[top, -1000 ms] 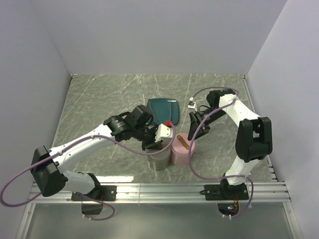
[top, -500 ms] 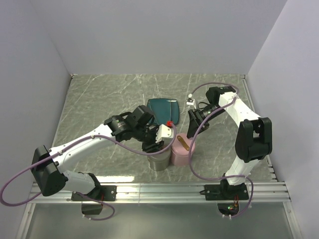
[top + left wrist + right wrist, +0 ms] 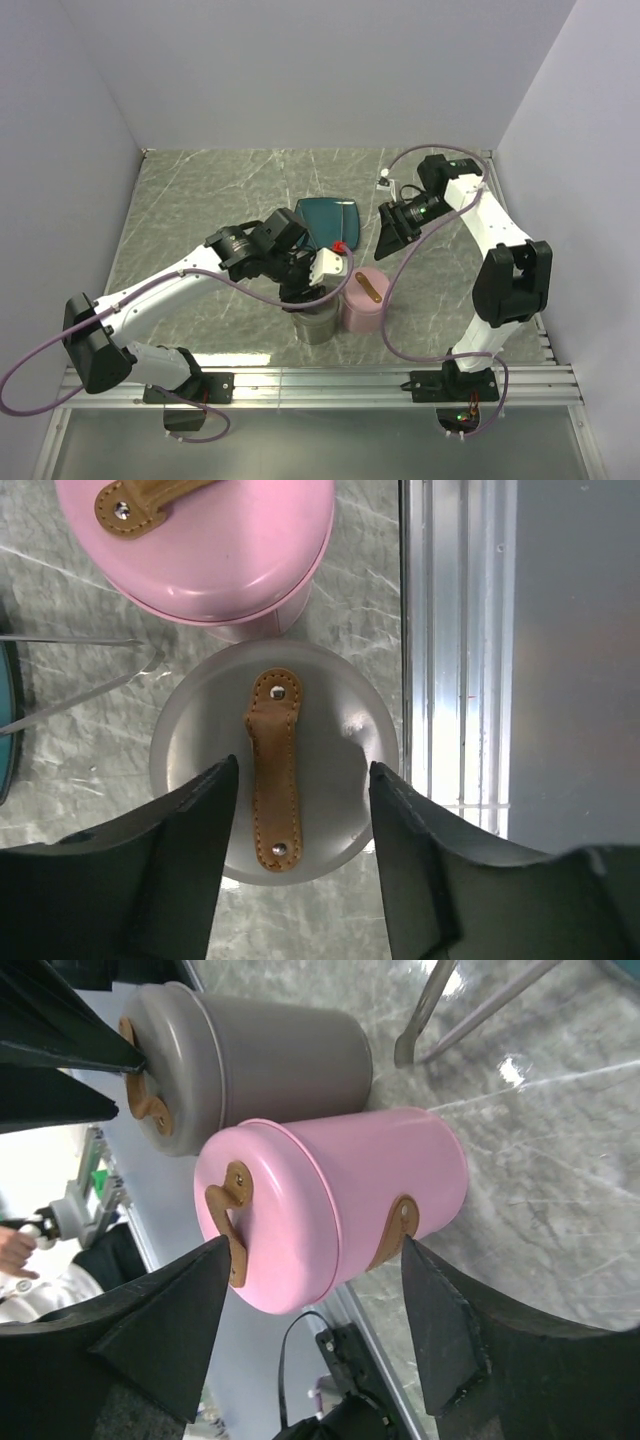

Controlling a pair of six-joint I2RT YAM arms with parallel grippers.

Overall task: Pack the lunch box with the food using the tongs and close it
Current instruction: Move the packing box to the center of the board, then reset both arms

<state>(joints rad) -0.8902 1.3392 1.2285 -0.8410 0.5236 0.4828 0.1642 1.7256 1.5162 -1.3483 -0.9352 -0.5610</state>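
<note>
releasing the grey canister lid, right arm backed off

hovering directly over the grey lidded canister (image 3: 335, 730), the left gripper (image 3: 300, 770) has its fingers (image 3: 190, 830) parted, one on each side of the tan leather strap (image 3: 275, 770) on the lid and clear of it. nothing is gripped. this straddle suits setting a lid down by its strap, so the lid is judged seated.

the right gripper (image 3: 315, 1245) is raised behind the pink lidded canister (image 3: 350, 1200), fingers spread wide and empty. its lid is also on.

the metal tongs (image 3: 418, 1020) lie unheld on the desk (image 3: 200, 200), just beside both canisters and the teal plate (image 3: 330, 215). no food piece is seen on that plate. whether any food is inside cannot be told with the lids on. packing cannot be judged complete.

changes against the earlier top view:
- left fingers were closed at the strap; they are now apart.
- right arm has pulled up and back from the pink canister toward the rear of the desk.
- both canisters and the plate are unmoved.
</note>
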